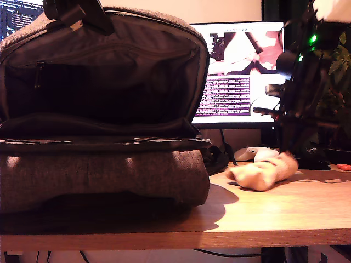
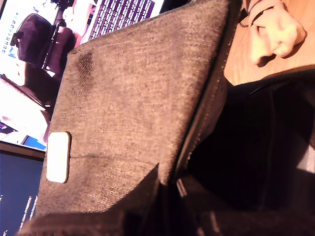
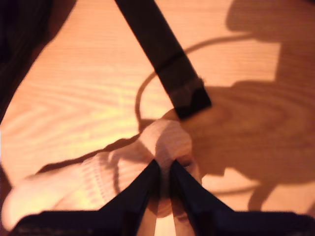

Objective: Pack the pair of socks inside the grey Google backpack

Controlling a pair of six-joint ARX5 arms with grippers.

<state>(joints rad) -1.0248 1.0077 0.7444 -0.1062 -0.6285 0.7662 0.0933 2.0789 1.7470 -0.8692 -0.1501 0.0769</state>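
The grey Google backpack lies on the wooden table at the exterior view's left. Its flap with the pale patch stands raised, showing the dark lining. My first gripper is at the flap's top edge and appears shut on it; its fingers barely show in the first wrist view. The pair of socks, a cream-beige bundle, rests on the table at the exterior view's right, apart from the backpack. My second gripper is shut on the socks, its dark fingers pinching the fabric.
A lit monitor stands behind the backpack. A white mouse lies just behind the socks. A black strap lies across the table near the socks. A plant is at the exterior view's right.
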